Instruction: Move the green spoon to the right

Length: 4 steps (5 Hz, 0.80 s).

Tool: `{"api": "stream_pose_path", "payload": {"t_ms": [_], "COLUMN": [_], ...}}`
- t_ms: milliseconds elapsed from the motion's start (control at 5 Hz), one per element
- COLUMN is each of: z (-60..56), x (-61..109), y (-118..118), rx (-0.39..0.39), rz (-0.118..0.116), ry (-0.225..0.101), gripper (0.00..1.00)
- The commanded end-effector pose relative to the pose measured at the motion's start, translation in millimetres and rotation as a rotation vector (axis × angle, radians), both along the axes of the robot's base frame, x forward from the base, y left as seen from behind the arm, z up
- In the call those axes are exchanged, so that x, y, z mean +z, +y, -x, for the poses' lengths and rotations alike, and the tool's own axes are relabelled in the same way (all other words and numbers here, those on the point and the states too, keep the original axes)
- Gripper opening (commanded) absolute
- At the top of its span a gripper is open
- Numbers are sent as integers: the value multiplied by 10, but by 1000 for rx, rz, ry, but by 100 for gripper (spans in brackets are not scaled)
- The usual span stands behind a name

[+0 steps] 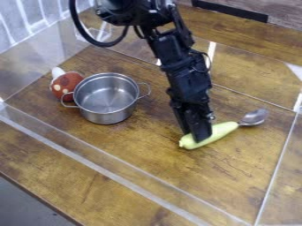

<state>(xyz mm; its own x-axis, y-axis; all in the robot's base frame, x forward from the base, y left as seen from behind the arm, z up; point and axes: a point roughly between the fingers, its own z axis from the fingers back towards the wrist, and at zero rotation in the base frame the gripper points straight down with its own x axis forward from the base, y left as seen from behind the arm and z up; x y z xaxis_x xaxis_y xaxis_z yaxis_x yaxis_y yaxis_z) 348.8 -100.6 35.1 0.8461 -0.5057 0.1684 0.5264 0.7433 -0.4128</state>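
- camera view: the black gripper is clamped down on the thick pale yellow-green handle of the green spoon, jaws together around it as far as this angle shows.
- the spoon lies on the wooden table, right of the steel pot, shiny bowl pointing right.
- best play: hold firm pressure, slide smoothly rightward, keeping short of the clear wall.

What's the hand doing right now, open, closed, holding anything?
Hand: closed on the handle of the green spoon, which lies on the table.
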Motion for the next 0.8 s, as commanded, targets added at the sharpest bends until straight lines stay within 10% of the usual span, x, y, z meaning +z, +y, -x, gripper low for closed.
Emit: {"api": "stream_pose_path", "payload": {"t_ms": [0,200,600], "z": [-153,-73,-58], "x": [271,271,489], "y": [-197,-151,21], "rx": [-34,-16,-29], "rz": [8,-5,-127], "ry": [-48,-32,-46], "gripper": [0,100,100]}}
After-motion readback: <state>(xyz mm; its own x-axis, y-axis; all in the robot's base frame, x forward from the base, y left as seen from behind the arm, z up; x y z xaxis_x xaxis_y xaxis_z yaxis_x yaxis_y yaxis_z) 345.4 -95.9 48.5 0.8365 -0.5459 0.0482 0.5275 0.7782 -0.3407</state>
